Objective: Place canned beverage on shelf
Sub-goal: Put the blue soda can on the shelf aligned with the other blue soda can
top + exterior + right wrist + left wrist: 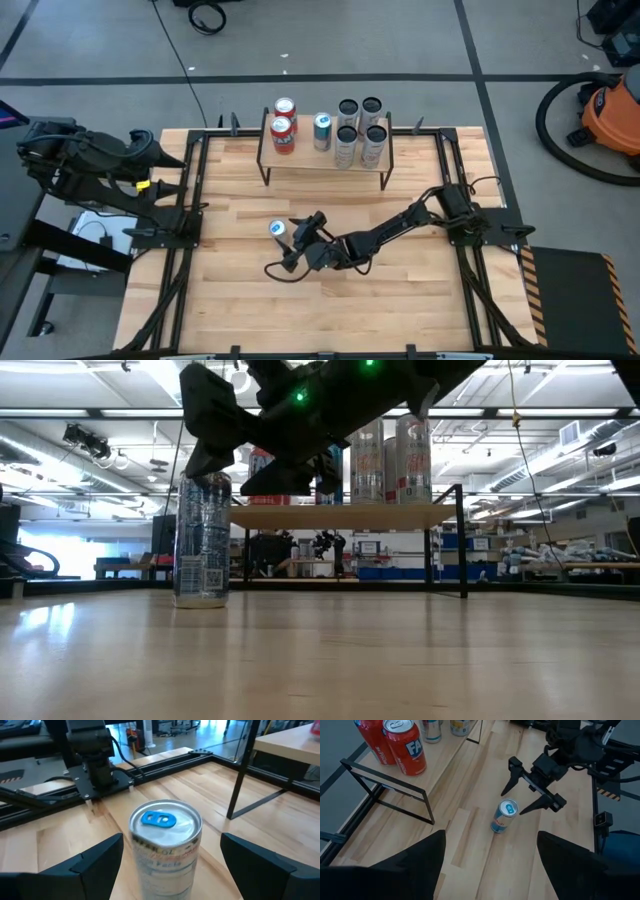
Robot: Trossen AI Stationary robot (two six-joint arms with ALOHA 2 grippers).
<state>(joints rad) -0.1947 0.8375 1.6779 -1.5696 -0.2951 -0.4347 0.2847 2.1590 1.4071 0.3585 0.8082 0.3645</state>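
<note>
Silver with a blue pull-tab, the can (277,229) stands upright on the bare wooden table (400,300), well in front of the shelf (300,158) and not yet held. The right gripper (292,243) is level with it, jaws spread wide, one finger on each side of the can in the right wrist view, neither touching as far as I can tell.

The likeliest slip is a tip-over. The can is tall and narrow, so a finger (512,779) that nudges it before the other closes could push it over and send it rolling. A grip taken too near the rim could also let it swing or slide out on the lift. Closing low on the body, centred, looks safer.

The second risk is at the shelf. Its board already carries two red cans (283,122), a blue-topped can (322,131) and four silver cans (359,128). Free room looks scarce: a strip along the front edge and a little at the left end. A can set down there could knock its neighbours or overhang the edge and drop.

Between can and shelf the table is open, with nothing to steer round except the black shelf legs. The left gripper (148,152) waits open at the table's left edge, out of the path.
</note>
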